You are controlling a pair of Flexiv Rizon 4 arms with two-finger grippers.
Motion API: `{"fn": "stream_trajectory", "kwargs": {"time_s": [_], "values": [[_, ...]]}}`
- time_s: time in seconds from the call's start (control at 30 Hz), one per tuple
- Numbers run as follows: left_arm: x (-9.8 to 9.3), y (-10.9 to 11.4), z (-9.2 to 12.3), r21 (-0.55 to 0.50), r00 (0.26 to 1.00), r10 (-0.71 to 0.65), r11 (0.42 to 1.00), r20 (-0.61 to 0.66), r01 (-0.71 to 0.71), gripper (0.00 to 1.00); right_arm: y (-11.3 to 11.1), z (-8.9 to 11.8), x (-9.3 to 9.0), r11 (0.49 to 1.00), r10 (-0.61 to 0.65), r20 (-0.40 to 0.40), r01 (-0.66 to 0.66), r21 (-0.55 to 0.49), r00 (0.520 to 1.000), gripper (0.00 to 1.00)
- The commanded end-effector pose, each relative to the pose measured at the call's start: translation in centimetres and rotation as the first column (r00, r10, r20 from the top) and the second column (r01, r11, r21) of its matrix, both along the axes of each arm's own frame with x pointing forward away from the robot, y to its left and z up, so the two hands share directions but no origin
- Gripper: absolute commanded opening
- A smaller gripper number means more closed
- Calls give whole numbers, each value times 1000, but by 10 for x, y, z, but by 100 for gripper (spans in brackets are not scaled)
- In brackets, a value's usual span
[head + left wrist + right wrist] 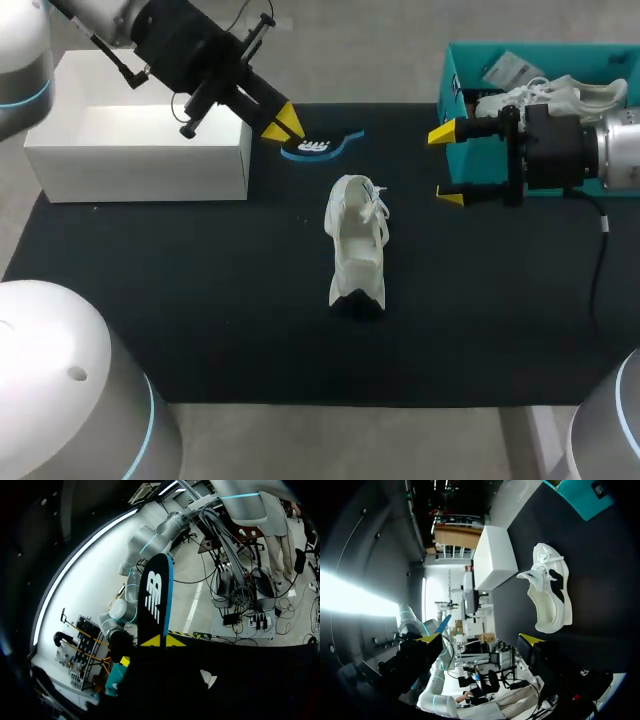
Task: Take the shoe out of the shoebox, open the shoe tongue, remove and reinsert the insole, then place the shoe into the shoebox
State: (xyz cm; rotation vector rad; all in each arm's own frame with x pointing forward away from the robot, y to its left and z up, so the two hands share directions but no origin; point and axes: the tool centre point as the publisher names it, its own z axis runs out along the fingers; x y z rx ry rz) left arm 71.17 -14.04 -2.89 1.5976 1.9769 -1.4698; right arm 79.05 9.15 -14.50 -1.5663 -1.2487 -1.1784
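Note:
A white shoe (357, 245) lies on the black mat (200, 290) near the middle, its opening facing up. My left gripper (283, 125) hangs beyond it, shut on a black insole (320, 146) with a blue rim. In the left wrist view the insole (155, 597) sticks straight out from between the yellow tips of that gripper (161, 641). My right gripper (447, 165) stands open and empty beside the teal shoebox (448, 85), to the right of the shoe. From the right wrist, the shoe (548, 590) lies ahead of the open gripper (480, 638).
A white open box (140, 150) stands at the mat's back left, seen too as the white box (492, 557) in the right wrist view. The teal shoebox holds a second white shoe (560, 97) and paper. The mat's near half is bare.

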Motion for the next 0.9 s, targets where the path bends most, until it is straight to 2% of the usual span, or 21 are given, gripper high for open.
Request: {"fn": "stream_trajectory", "kwargs": {"time_s": [0.03, 0.17, 0.27, 0.43, 0.57, 0.73, 0.83, 0.87, 0.9], "values": [[1, 12, -10, -47, 927, -13, 998, 374, 33, 0, 3, 7, -1, 999, -32, 25, 32, 3, 999, 100], [16, 14, -18, -24, 890, 2, 1000, 455, 10, 0, 4, 15, 5, 995, -94, 70, 91, 37, 993, 100], [22, 10, -20, -56, 886, 27, 998, 463, -1, 0, 8, 22, 9, 990, -131, 100, 125, 62, 986, 100], [27, 0, -29, -93, 919, 61, 995, 389, -27, 0, 16, 33, 15, 985, -157, 148, 144, 96, 976, 100], [27, -12, -37, -104, 936, 66, 994, 345, -31, 0, 21, 38, 18, 985, -170, 180, 160, 69, 969, 100], [26, -28, -48, -99, 941, 46, 995, 336, -14, 0, 23, 43, 21, 986, -162, 196, 153, 61, 967, 100], [31, -39, -53, -83, 923, 12, 996, 385, 22, 0, 29, 41, 22, 989, -134, 179, 122, 77, 975, 100], [33, -43, -54, -74, 914, -4, 997, 406, 37, 0, 31, 40, 23, 990, -127, 174, 113, 85, 977, 96], [35, -47, -54, -79, 912, 8, 997, 410, 27, 0, 32, 40, 23, 991, -116, 169, 102, 88, 979, 85]]}}
